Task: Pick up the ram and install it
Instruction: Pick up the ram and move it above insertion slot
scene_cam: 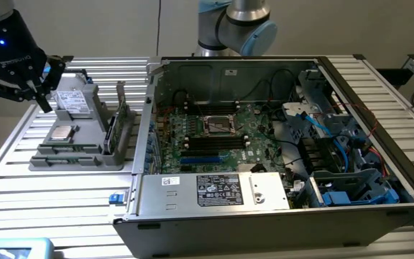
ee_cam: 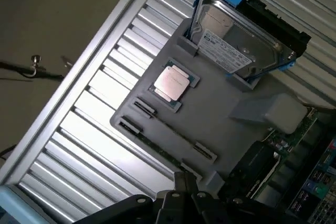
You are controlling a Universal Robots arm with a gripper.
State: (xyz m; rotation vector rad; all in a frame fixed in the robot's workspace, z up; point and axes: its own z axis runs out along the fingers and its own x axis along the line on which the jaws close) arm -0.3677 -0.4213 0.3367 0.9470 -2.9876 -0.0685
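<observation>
Little of the task is done, by my judgement; the ram [ee_cam: 168,155] is not yet lifted; it sits on edge in a narrow slot of the grey tray [ee_cam: 226,129] on the table [scene_cam: 20,183], below the claw [scene_cam: 21,100] and a little ahead of it, past the CPU [ee_cam: 170,84]. Picking it up, carrying it to the case [scene_cam: 279,216] and seating it in the black slots [scene_cam: 214,141] of the board all remain, as far as I can judge; those slots lie well apart from the claw, on the other side of the tray.

The claw's fingers look spread in the exterior view, and they pinch nothing; it hangs above the tray's end near the drive [scene_cam: 70,100], touching neither. It is hardly tilted, with the fingers pointing almost straight down; the wrist view looks down over the tray, ram and drive. The arm's grey-and-blue joint [scene_cam: 239,27] stands behind the case, well away from the claw. A taller green card [scene_cam: 123,121] stands upright at the tray's edge, between the claw and the case.
</observation>
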